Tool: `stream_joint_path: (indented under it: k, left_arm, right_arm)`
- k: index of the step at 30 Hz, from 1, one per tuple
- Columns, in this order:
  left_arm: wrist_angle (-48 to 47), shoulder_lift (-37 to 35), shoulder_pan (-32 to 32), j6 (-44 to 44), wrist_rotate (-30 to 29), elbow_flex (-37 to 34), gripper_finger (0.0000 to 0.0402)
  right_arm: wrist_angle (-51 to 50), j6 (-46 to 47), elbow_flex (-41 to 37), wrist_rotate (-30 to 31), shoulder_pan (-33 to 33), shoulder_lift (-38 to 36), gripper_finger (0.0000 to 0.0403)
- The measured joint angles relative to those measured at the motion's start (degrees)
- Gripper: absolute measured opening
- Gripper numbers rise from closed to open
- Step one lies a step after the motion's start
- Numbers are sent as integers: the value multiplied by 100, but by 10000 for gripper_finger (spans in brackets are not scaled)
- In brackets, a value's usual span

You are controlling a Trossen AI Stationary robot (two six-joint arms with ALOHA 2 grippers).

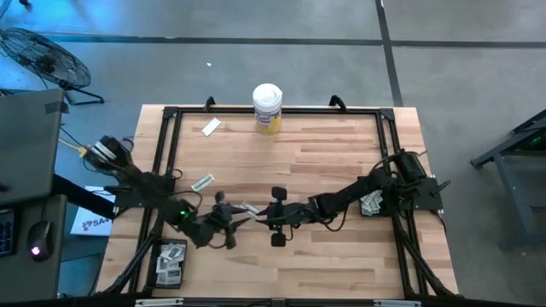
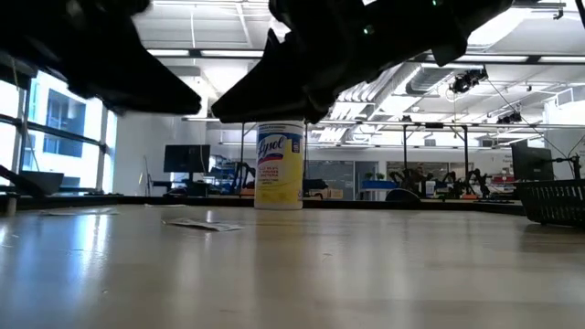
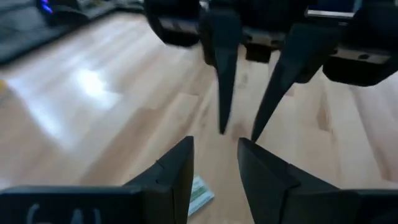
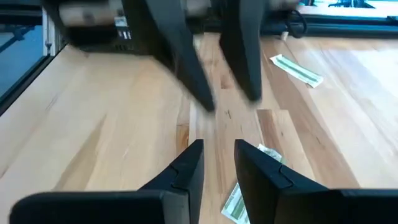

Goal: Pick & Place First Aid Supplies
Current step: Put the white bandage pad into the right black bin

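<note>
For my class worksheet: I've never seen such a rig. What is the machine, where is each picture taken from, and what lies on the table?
Two dark robot arms work at a wooden table. One picture looks down from above, one looks level across the tabletop, and two come from cameras on the wrists. The left hand and right hand meet tip to tip, fingers apart, holding nothing. A pale-green packet lies under them; another packet and a white canister sit farther back.

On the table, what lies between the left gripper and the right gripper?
In the high view, one narrow pale-green wrapper lies on the wooden table between the left gripper and the right gripper.
</note>
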Motion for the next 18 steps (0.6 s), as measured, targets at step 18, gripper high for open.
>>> stream_joint_path:
  k: [18]
  left_arm:
    - [-3986, -1148, -425, -1947, 44, 2, 122]
  right_arm:
    - [-1105, -272, 1527, -1093, -1044, 1367, 83]
